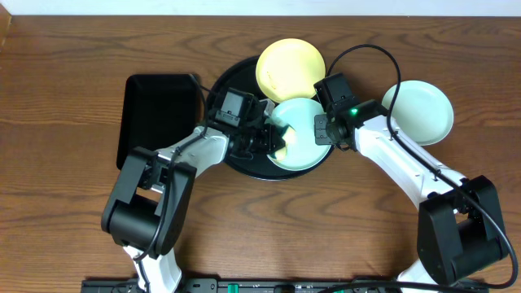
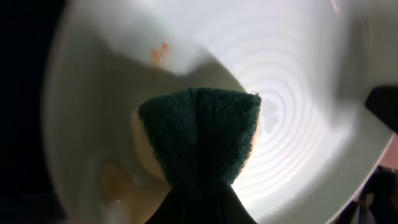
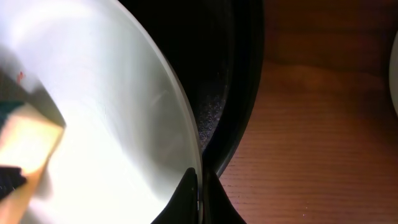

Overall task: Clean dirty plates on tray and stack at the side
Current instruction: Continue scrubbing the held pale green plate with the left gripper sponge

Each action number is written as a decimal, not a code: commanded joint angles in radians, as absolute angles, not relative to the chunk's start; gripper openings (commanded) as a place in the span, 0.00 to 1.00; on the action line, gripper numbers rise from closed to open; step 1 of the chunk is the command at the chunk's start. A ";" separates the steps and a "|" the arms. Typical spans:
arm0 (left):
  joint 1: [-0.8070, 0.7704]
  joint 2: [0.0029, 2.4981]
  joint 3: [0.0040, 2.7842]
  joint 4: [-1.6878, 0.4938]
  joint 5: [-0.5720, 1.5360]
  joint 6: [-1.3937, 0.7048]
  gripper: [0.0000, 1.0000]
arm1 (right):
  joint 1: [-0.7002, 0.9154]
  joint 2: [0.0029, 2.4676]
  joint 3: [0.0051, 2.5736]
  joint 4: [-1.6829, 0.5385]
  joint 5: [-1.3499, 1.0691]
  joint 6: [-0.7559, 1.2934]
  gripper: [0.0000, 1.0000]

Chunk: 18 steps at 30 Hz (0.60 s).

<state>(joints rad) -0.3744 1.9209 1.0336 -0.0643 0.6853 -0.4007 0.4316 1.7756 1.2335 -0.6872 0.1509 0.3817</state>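
Crowded middle, open front
Left gripper (image 1: 275, 140) and right gripper (image 1: 324, 130) fill the round tray (image 1: 244, 168); rectangular tray (image 1: 159, 118) left, lone plate (image 1: 419, 110) right.

The round tray (image 1: 254, 171) sits mid-table, with the rectangular tray (image 1: 159, 118) just beside it on the left. Two plates are at the round tray: the back plate (image 1: 291, 67) overhangs its far rim, and the front plate (image 1: 303, 145) is held up over its near right by the right gripper. The left gripper holds a sponge (image 2: 199, 134) in the front plate. The third plate (image 1: 419, 110) lies on the table (image 1: 65, 65), right of the round tray.
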 commanded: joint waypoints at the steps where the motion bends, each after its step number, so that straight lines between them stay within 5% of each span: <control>1: -0.345 1.949 1.057 -0.053 0.662 -0.425 0.08 | 0.455 1.786 1.229 -0.689 0.134 0.365 0.01; 18: -0.334 1.950 1.057 0.010 0.662 -0.425 0.08 | 0.457 1.786 1.229 -0.688 0.134 0.365 0.01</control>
